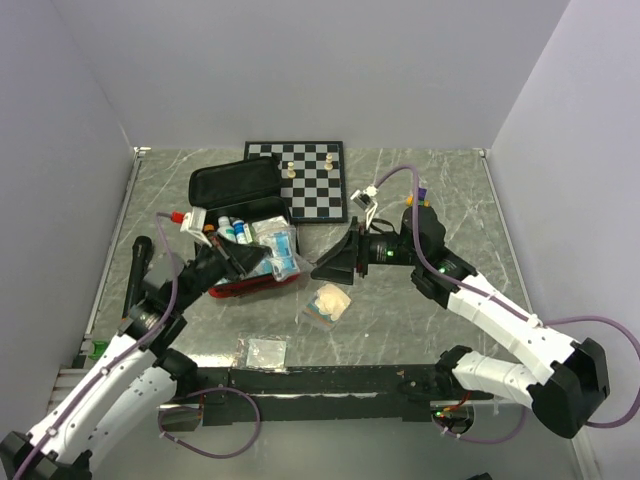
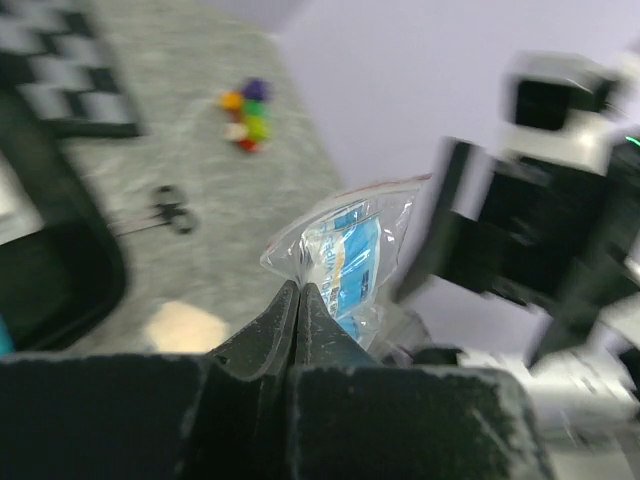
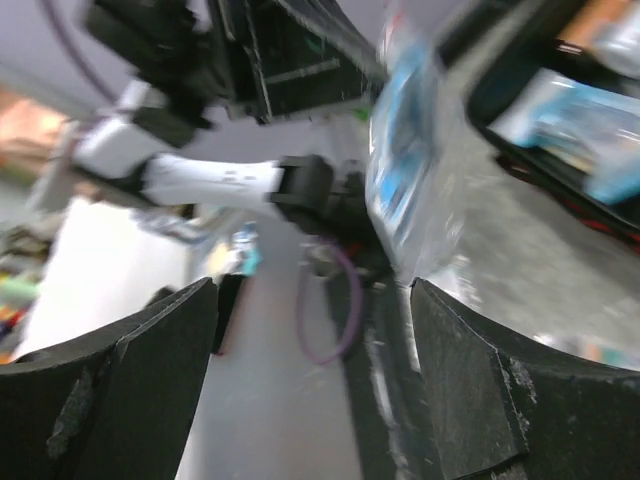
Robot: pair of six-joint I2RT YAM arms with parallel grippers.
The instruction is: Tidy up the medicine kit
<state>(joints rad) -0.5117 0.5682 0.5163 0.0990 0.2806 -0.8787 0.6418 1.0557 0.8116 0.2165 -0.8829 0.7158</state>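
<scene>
The medicine kit [image 1: 232, 188] lies open left of centre, black lining up and red edge [image 1: 252, 288] at the front, with tubes and packets inside. My left gripper [image 1: 252, 262] is shut on the corner of a clear packet with blue print [image 1: 284, 262] at the kit's front right edge. In the left wrist view the fingertips [image 2: 298, 292] pinch the packet [image 2: 345, 255]. My right gripper [image 1: 335, 263] is open and empty just right of that packet, facing it. In the right wrist view the packet [image 3: 405, 150] hangs ahead of the wide jaws [image 3: 310, 290], and the kit [image 3: 560, 115] is at the top right.
A black-and-white chessboard [image 1: 320, 192] with a few pieces lies behind the kit. A tan and white packet [image 1: 328, 301] and a flat clear packet [image 1: 265, 350] lie in front. A small cluster of coloured pieces [image 2: 247, 112] sits near the right arm. Grey walls enclose the table.
</scene>
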